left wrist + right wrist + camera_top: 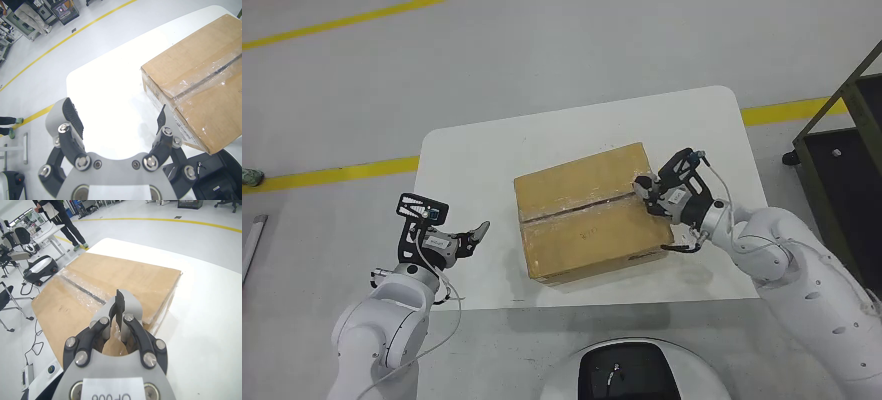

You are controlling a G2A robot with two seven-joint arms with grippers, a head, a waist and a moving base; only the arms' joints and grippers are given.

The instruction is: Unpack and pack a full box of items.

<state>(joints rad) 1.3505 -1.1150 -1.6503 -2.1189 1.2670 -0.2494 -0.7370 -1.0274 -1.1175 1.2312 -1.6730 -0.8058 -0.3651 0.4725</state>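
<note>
**sealed box at table centre, right gripper on its seam end**

1. task item. we find the cardboard box (587,212) standing flat near the middle of the white table (472,160), turned slightly askew to the table's edges. both top flaps are down and meet along a central seam.

2. obstruction. a strip of clear tape (206,79) runs the length of the seam and wrinkles down over the short side. it bridges both flaps. a printed label (183,128) sits low on that same short side.

3. right gripper (119,298). we see its ribbed pads pressed together with no gap at the tips. it sits over the box top at the seam's end, on the robot's right side of the box. loose tape film lies just under the fingers; we cannot tell whether any of it is pinched.

4. left gripper (115,106). its fingers are spread wide and hold nothing. it hangs above the table edge, near the labelled short side of the box and apart from it.

5. surroundings. a yellow floor line (332,175) passes behind the table. a dark metal rack (842,170) stands on the floor off the table's right end. in the right wrist view a second robot base (39,266) and a chair (7,298) stand on the floor beyond the box, with a power brick (26,374) and cable lying nearer.
</note>
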